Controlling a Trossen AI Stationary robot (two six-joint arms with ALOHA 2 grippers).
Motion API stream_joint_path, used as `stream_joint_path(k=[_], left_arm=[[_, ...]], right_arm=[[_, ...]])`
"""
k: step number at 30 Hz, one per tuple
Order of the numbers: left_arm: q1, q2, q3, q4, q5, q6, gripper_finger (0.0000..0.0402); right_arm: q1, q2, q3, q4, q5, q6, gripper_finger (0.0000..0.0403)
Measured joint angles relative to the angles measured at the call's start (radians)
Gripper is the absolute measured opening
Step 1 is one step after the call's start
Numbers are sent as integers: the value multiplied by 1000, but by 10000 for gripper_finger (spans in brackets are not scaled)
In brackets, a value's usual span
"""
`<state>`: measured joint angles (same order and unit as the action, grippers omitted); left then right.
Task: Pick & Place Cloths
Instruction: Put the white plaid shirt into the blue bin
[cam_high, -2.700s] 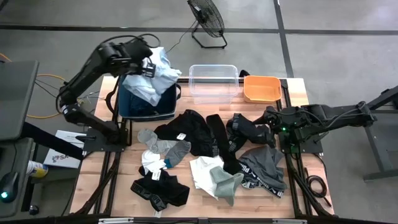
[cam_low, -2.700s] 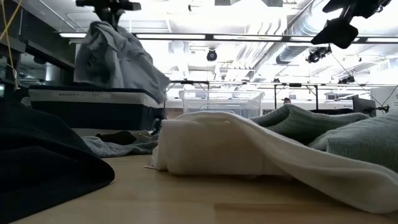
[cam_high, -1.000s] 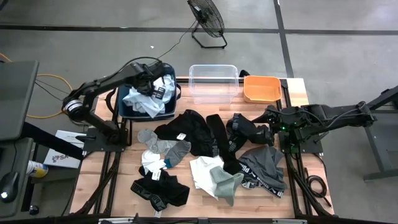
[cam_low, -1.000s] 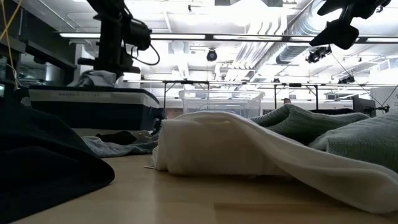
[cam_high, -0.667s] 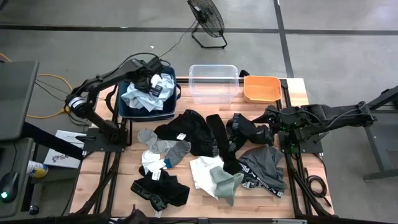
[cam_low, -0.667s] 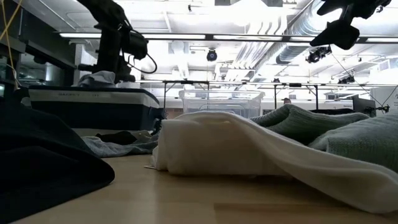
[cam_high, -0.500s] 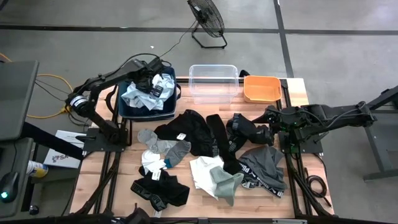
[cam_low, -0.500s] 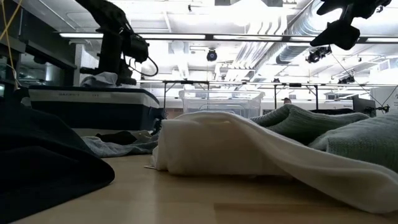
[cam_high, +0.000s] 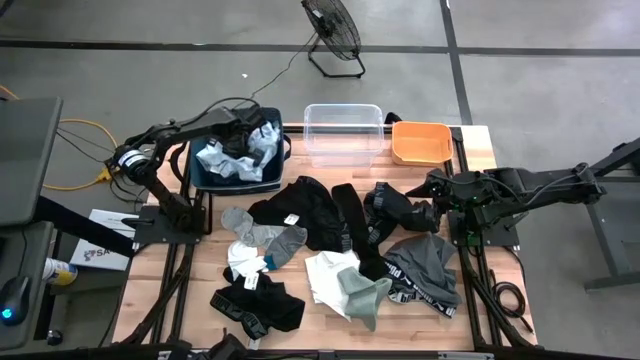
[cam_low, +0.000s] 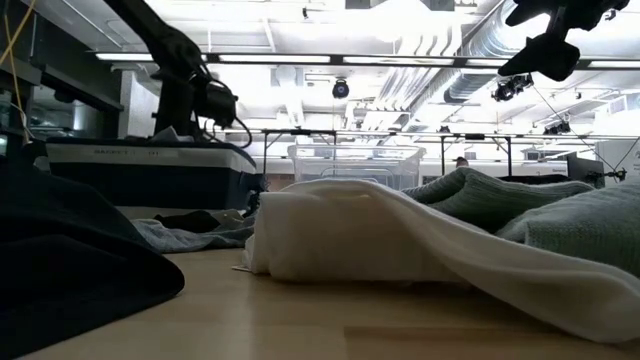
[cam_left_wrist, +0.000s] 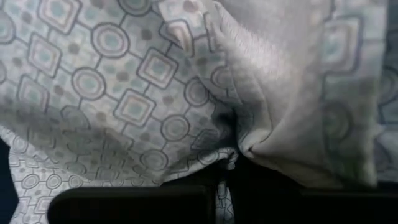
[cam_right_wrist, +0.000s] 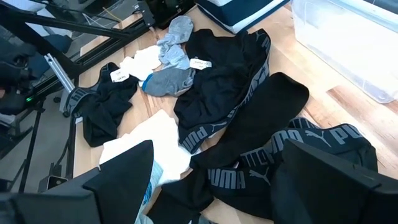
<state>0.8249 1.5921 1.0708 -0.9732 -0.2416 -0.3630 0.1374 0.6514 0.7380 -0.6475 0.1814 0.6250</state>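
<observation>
A pale blue patterned cloth (cam_high: 215, 158) lies bunched inside the navy fabric bin (cam_high: 199, 180) at the table's far left. My left gripper (cam_high: 243, 146) reaches down into the bin and is shut on it. In the low view the bin's rim (cam_low: 140, 152) hides the fingers. Other cloths lie spread on the table: a black piece (cam_high: 300, 208), grey socks (cam_high: 268, 237), a white piece (cam_high: 325, 270) and a grey piece (cam_high: 425, 260). My right gripper (cam_right_wrist: 211, 186) stands open above the black cloths at the right (cam_high: 400, 212). My left gripper pinches a gathered fold of the pale blue cloth (cam_left_wrist: 241, 147) between its two shut fingers (cam_left_wrist: 214, 180). The fingers come from above, pointing steeply down. Several layers look drawn together at the pinch. The cloth spreads slack around the fingers and rests in the bin.
A clear plastic tub (cam_high: 343, 131) and an orange tub (cam_high: 420, 142) stand along the far edge, right of the bin. Bare wood shows at the near left (cam_high: 170, 290) and far right corner (cam_high: 480, 150). A fan (cam_high: 332, 30) stands on the floor beyond the table.
My left gripper has gone down into the navy bin, still shut on the pale blue cloth. The cloth, which stood heaped above the rim, has sunk and spread out inside the bin. My right arm has kept still.
</observation>
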Motion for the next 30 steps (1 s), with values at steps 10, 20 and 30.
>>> stream_joint_path(k=[10, 20, 30], left_arm=[[0, -1, -32, 30, 23, 0, 7], [0, 2, 111, -152, 35, 29, 132], [-1, 2, 318, -343, 21, 18, 232]], right_arm=[[0, 0, 0, 0, 0, 0, 350], [0, 0, 0, 0, -5, 0, 350], [0, 0, 0, 0, -27, 0, 350]])
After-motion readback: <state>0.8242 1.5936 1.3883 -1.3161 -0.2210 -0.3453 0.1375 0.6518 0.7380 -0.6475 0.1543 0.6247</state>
